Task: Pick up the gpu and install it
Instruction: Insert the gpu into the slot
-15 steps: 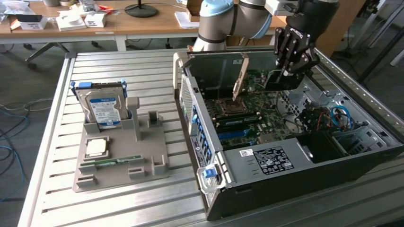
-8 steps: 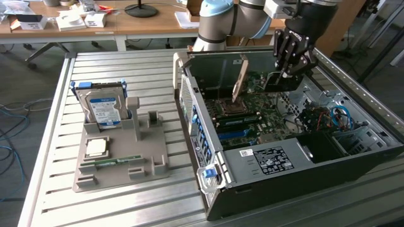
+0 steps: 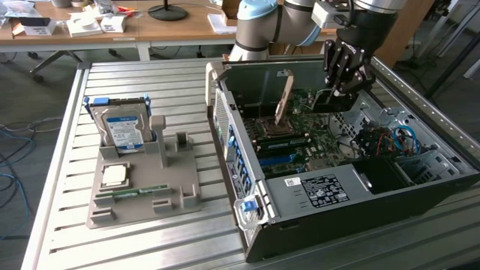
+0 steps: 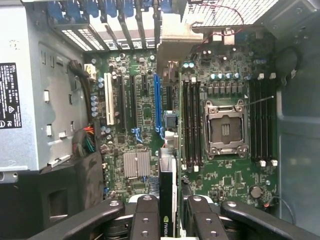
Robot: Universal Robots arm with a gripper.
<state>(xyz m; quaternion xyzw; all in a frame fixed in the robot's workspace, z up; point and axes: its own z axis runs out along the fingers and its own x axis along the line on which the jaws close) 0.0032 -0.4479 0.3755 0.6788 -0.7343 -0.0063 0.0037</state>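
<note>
My gripper (image 3: 339,90) hangs inside the open computer case (image 3: 248,169), shut on the gpu (image 3: 333,105), which shows as a dark piece under the fingers. In the wrist view the gpu (image 4: 167,192) is seen edge-on, a thin dark card with a green logo, clamped between the black fingers (image 4: 145,217) of the gripper (image 4: 167,212). It is held above the motherboard (image 4: 137,115). Its edge runs roughly parallel to the long blue slot (image 4: 158,105) and lies slightly to the side of it, towards the memory slots (image 4: 192,120).
The tan upright plate (image 3: 284,98) in the case is the held gpu's metal bracket. The power supply (image 3: 315,188) takes up the case's near end. At the exterior view's left, a grey fixture (image 3: 168,191) holds a hard drive (image 3: 121,128), a processor (image 3: 114,175) and a RAM stick (image 3: 139,191).
</note>
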